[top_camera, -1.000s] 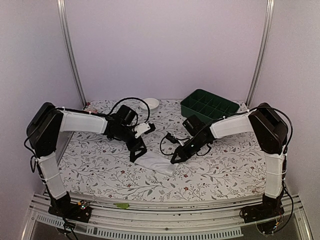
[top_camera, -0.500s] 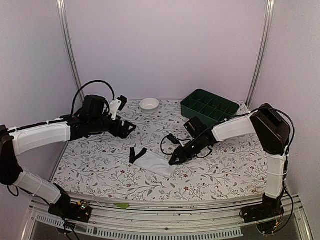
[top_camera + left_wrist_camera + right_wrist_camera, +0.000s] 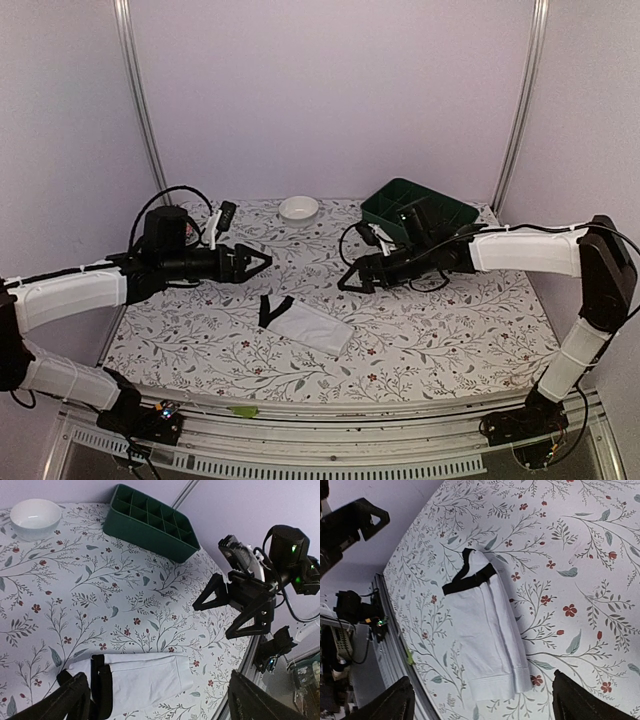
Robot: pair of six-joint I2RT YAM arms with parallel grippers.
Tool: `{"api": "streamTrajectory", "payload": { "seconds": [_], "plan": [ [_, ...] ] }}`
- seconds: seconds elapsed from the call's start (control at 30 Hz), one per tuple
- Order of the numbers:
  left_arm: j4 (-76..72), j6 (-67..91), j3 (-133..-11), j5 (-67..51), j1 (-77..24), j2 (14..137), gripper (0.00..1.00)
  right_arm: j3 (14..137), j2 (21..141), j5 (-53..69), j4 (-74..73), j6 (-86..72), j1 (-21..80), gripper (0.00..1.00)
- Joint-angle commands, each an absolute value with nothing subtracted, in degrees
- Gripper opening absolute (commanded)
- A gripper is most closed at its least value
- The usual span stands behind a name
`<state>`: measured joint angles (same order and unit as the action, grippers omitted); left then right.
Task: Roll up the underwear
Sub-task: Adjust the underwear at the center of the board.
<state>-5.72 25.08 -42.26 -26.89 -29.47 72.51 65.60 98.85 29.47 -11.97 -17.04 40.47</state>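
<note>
1. Left gripper (image 3: 258, 265): jaws spread, nothing between them. It hovers above the table (image 3: 450, 330) toward the left edge, pointing at the middle. Its wrist view shows both fingers wide apart.
2. Right gripper (image 3: 352, 278): jaws also spread and empty, raised over the middle of the table. It is well clear of the cloth.
3. Underwear (image 3: 305, 322): lies flat near the near edge, slightly left of centre and between the two grippers. Neither gripper touches it. It is folded into a narrow strip, with the black waistband (image 3: 271, 309) at the left end and the white hem at the right.
4. Also present: white bowl (image 3: 298, 207) at the far edge and green divided tray (image 3: 418, 212) at the far right corner. Both are well apart from the cloth.
5. Handling, my judgement: the fabric is light, limp and thin, and the folded layers will likely slide on each other. The waistband is thicker and elastic, so it should give the firmest hold.
6. Grip point, my judgement: pinch one short end through all layers, at its corners, then turn it over toward the opposite end. Risk: the strip unfolds if only the top layer is caught.
</note>
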Motion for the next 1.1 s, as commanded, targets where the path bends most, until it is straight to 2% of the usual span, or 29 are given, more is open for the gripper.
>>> {"api": "streamTrajectory", "payload": {
  "seconds": [0.0,0.07,0.17,0.3,0.7,0.83,1.0,1.03,1.07],
  "plan": [
    [-6.6,27.5,-39.7,-27.9,-26.7,65.7,0.96,64.1,95.5,38.0,-4.9,-23.0,40.3,0.99],
    [-1.6,26.1,-40.9,-30.4,-25.6,67.0,0.96,67.9,99.4,45.2,-8.4,-25.0,40.7,0.99],
    [-0.8,26.0,-40.5,-33.7,-25.1,67.5,0.96,73.7,105.0,50.0,-14.3,-25.0,44.3,0.99],
    [-2.3,27.1,-39.0,-35.1,-24.3,66.4,0.96,75.7,111.5,56.0,-12.7,-27.9,47.8,0.99],
    [-1.9,27.4,-36.6,-33.9,-23.5,66.4,0.96,83.9,128.3,55.8,-12.9,-31.5,49.1,0.99],
    [-2.3,28.4,-35.2,-33.5,-23.1,67.7,0.96,83.0,128.8,56.2,-11.9,-32.7,48.7,0.99],
    [3.6,26.4,-34.9,-29.9,-23.2,68.8,0.96,85.5,121.4,55.4,-11.4,-32.6,48.1,0.99],
    [6.0,25.8,-35.4,-27.6,-23.1,68.8,0.95,85.5,119.6,54.8,-11.2,-32.5,47.6,0.99],
    [8.1,25.3,-35.8,-25.4,-23.2,68.9,0.90,85.1,117.9,53.7,-11.2,-32.5,46.9,0.99]
  ]
}}
